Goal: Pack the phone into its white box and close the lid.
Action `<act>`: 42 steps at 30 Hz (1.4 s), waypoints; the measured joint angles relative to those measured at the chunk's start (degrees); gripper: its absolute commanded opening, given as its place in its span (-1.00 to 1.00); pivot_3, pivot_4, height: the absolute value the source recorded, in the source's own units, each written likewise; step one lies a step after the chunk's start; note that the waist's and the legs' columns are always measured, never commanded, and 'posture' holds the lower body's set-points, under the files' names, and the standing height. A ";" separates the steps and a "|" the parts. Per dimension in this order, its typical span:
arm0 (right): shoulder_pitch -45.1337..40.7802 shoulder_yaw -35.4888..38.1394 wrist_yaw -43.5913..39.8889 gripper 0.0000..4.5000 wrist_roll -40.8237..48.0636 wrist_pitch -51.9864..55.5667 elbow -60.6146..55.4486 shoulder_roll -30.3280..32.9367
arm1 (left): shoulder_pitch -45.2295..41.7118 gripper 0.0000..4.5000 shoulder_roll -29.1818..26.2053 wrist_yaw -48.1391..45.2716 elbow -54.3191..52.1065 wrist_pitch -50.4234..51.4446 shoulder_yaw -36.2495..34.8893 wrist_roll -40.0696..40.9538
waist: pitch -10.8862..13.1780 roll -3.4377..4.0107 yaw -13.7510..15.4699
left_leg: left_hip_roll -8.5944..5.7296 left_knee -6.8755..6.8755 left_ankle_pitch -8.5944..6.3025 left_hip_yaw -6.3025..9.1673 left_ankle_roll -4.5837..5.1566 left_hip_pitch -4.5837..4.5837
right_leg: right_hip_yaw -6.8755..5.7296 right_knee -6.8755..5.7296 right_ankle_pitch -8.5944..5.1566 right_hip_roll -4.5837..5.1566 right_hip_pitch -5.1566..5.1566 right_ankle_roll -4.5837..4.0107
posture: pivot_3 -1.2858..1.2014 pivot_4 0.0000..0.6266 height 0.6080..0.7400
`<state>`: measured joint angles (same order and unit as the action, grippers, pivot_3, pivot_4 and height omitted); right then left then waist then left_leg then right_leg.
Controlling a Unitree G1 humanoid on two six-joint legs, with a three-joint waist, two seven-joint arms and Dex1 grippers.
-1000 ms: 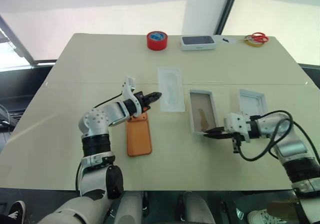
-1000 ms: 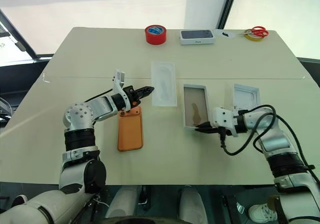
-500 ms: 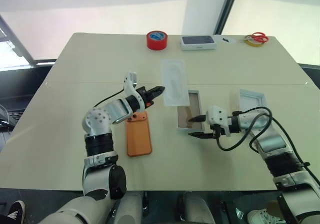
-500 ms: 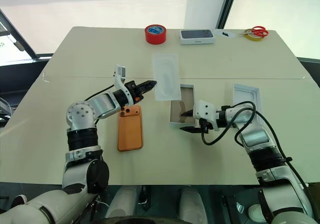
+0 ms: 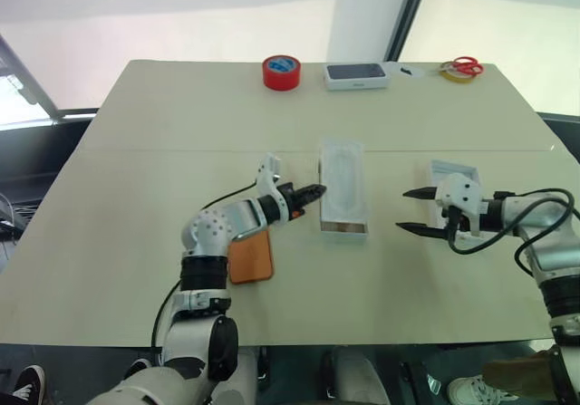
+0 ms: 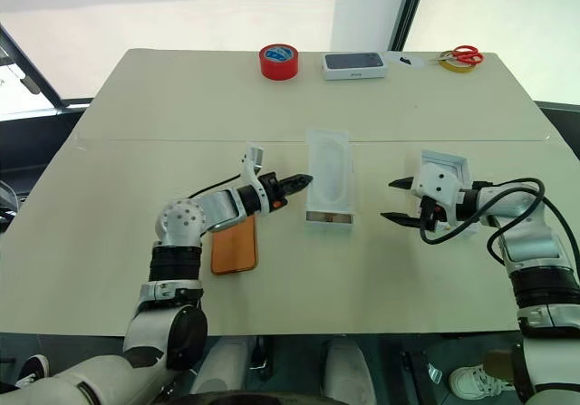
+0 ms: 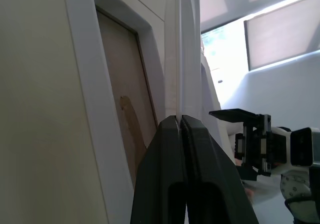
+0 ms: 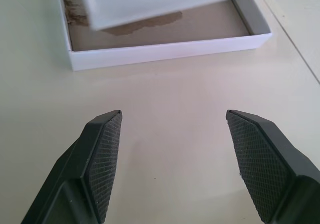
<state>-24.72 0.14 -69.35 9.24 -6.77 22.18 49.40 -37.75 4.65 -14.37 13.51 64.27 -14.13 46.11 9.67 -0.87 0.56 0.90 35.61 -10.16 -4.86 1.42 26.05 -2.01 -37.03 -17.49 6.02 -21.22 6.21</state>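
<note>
1. The left pincer is sitting clamped tight on the edge of the white insert, its two black fingers pressed together on the thin sheet.
2. The insert is lying over the white box, covering most of it; in the left wrist view the sheet is standing just above the box's brownish stained floor and white rim.
3. The white box is sitting near the middle of the desk, its near wall showing below the insert.
4. The right pincer is hovering over bare desk to the right of the white box, its fingers spread wide and gripping nothing.
5. In the right wrist view the two textured fingers are standing well apart, with the box's near wall and stained floor lying beyond them.
6. The phone is lying flat on the desk, orange back up, near the front edge, partly under the left forearm and apart from the box.
7. The lid is lying just behind the right pincer.
8. A red tape roll, a small white box with a dark top and red-handled scissors are sitting along the far edge.
</note>
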 measured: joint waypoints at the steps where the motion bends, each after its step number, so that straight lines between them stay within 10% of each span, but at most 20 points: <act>1: 0.05 0.28 0.21 0.54 0.00 0.00 -0.11 0.00 | 0.00 -1.00 -0.01 -0.41 0.14 -0.13 0.56 -0.31 | 0.00 0.00 0.02 | 0.00 0.00 0.00 0.00 0.00 0.00 | 0.00 0.00 0.00 0.00 0.00 0.00 | 0.03 -0.52 1.00; 12: 1.59 0.79 1.22 0.54 0.00 -0.37 -1.00 0.10 | -0.01 -1.00 -0.53 -1.16 1.80 -1.23 1.84 -1.76 | 0.00 0.00 0.10 | -0.02 0.01 -0.02 0.00 0.03 0.01 | 0.01 0.02 -0.08 0.05 0.00 -0.14 | 0.03 -0.52 1.00; 19: 1.22 0.78 1.59 0.57 -0.12 -1.46 -0.49 0.10 | 0.19 0.25 -0.62 -1.45 1.00 -1.09 1.77 -1.75 | 0.00 0.00 0.09 | -0.01 0.01 -0.02 0.00 0.02 0.01 | 0.01 0.02 -0.08 0.05 0.01 -0.14 | 0.03 -0.52 1.00; 23: -1.74 0.91 2.21 0.57 0.99 0.41 0.63 -1.51 | 1.18 0.25 -3.86 -3.10 -4.06 -0.93 2.25 -1.62 | 0.02 -0.01 -0.24 | 0.02 -0.04 0.01 0.01 -0.03 0.01 | 0.02 0.02 -0.08 0.02 -0.03 -0.15 | 0.03 -0.52 1.00; 32: -7.37 1.31 7.17 -0.97 2.18 3.03 2.23 -6.39 | 7.98 0.27 -21.72 -20.21 -16.64 -15.28 9.08 -7.80 | 0.01 0.05 -0.58 | -0.02 -0.39 0.25 -0.03 -0.41 0.01 | 0.02 0.12 -0.09 0.05 -0.16 -0.20 | 0.03 -0.52 1.00; 42: -6.84 -12.01 13.02 -0.97 -11.82 -1.11 -3.22 -12.41 | 16.99 0.27 -34.97 -41.52 -17.27 -46.12 14.75 -19.88 | 0.00 0.18 -1.50 | -0.03 -0.73 0.07 -0.09 -0.14 0.03 | 0.12 0.29 -0.07 0.19 -0.57 -0.27 | 0.03 -0.52 1.00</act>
<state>-31.57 -11.87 -56.33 -2.58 -7.88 18.96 37.00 -20.76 -30.31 -55.88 -3.76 18.15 0.62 26.24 9.67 -0.69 -0.94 0.86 34.88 -10.09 -4.96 1.28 26.08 -1.89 -36.74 -17.57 6.21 -21.80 5.94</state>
